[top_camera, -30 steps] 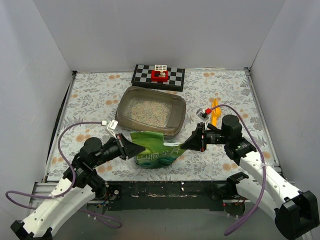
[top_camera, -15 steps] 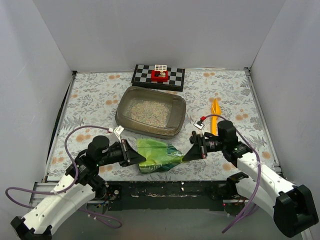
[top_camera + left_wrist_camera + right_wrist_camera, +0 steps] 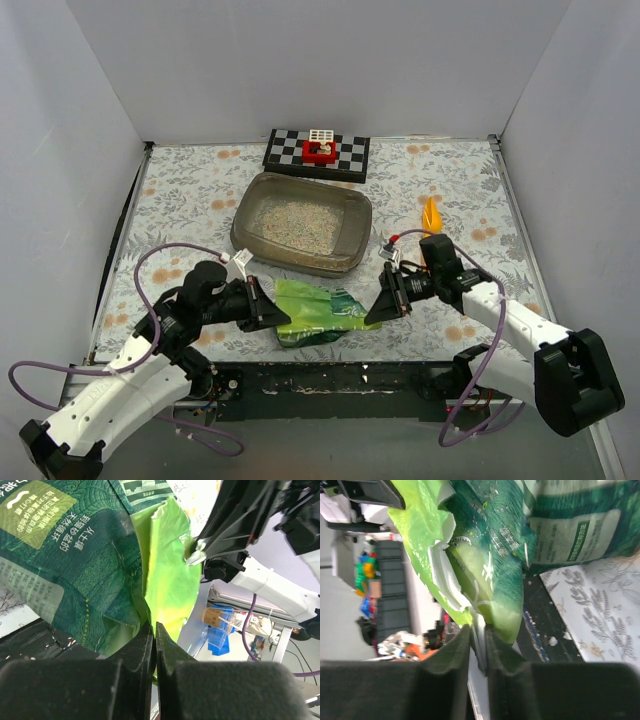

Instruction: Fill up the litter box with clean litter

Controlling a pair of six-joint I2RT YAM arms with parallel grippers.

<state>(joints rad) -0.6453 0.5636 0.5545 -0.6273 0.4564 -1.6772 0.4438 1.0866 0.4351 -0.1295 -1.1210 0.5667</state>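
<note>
The grey-brown litter box (image 3: 246,207) sits mid-table with pale litter (image 3: 296,222) spread over its floor. A crinkly green bag (image 3: 318,312) is held up near the front edge, between both arms. My left gripper (image 3: 284,320) is shut on the bag's left edge; the left wrist view shows the green film (image 3: 165,575) pinched between the jaws (image 3: 154,630). My right gripper (image 3: 372,313) is slightly open at the bag's right edge; the right wrist view shows the film (image 3: 485,575) held between the jaws (image 3: 478,635).
A black-and-white checkered board (image 3: 316,155) with a red block (image 3: 319,150) lies behind the litter box. A yellow-orange scoop (image 3: 431,214) lies right of the box. White walls enclose the table. The black front edge (image 3: 330,375) is just below the bag.
Both grippers have lowered the bag a little near the front edge. The bag has collapsed flatter, and the two grippers have come lower.
</note>
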